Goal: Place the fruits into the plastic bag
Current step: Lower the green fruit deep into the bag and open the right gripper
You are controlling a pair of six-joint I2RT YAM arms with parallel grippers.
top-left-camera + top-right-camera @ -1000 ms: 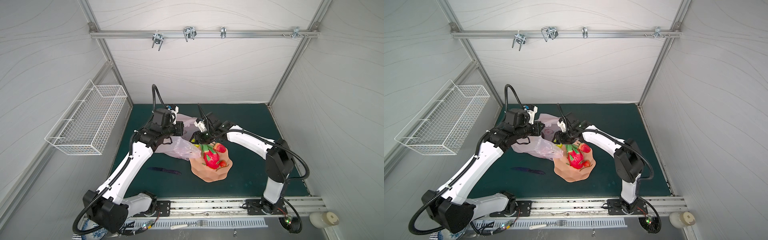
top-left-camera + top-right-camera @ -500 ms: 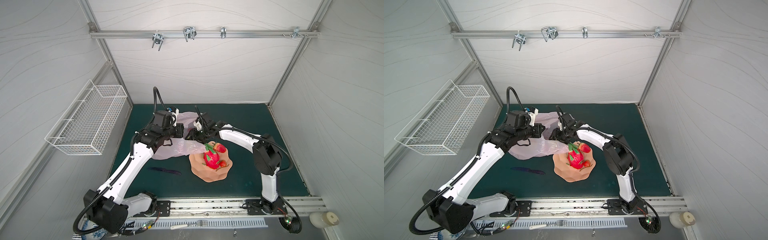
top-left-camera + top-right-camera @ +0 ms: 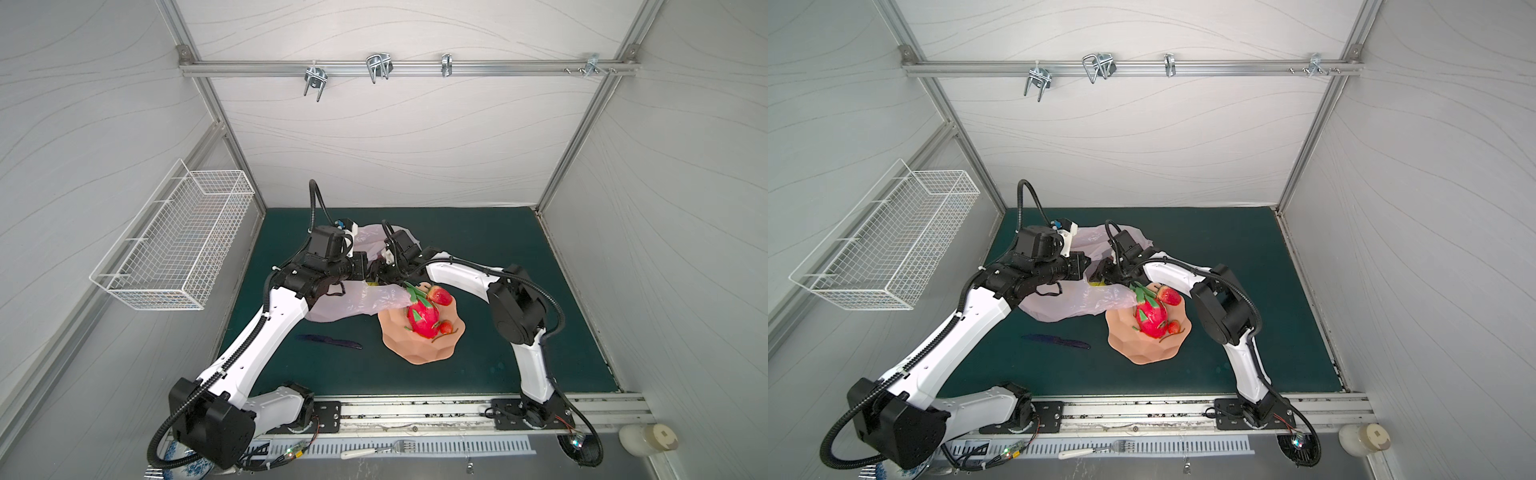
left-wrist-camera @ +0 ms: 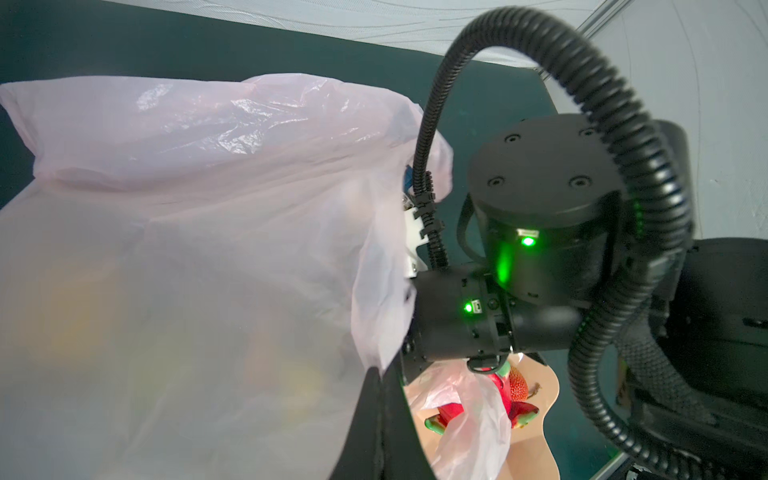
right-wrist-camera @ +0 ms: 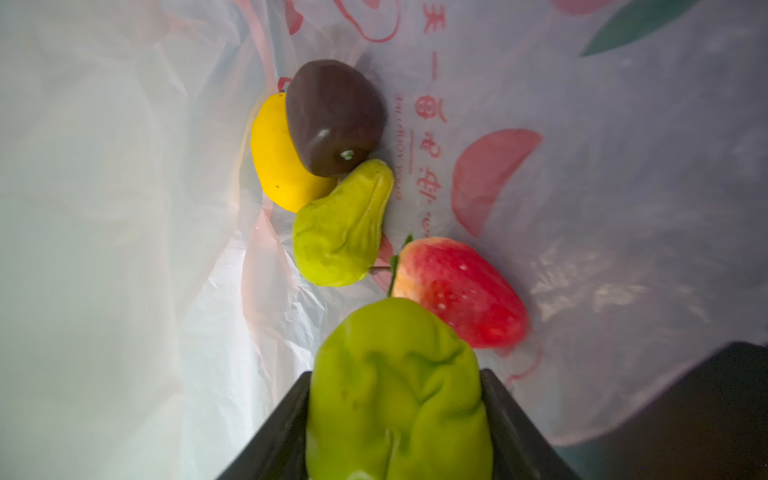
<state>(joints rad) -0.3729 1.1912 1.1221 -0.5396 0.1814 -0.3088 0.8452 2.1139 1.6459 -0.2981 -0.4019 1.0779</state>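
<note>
Your right gripper point(image 5: 395, 419) held the knobbly green fruit point(image 5: 390, 353) inside the plastic bag point(image 5: 623, 208), your left gripper point(image 3: 365, 272) pinched its rim; you needed to release low.

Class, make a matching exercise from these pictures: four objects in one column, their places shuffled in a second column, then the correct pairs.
Column one:
1. dragon fruit
2. knobbly green fruit
3. dark brown fruit
4. knife

Column two:
A. on the green mat
B. between the right gripper's jaws
C. in the peach bowl
D. loose in the plastic bag, beside the lemon

Pairs: 1-C, 2-B, 3-D, 4-A
</note>
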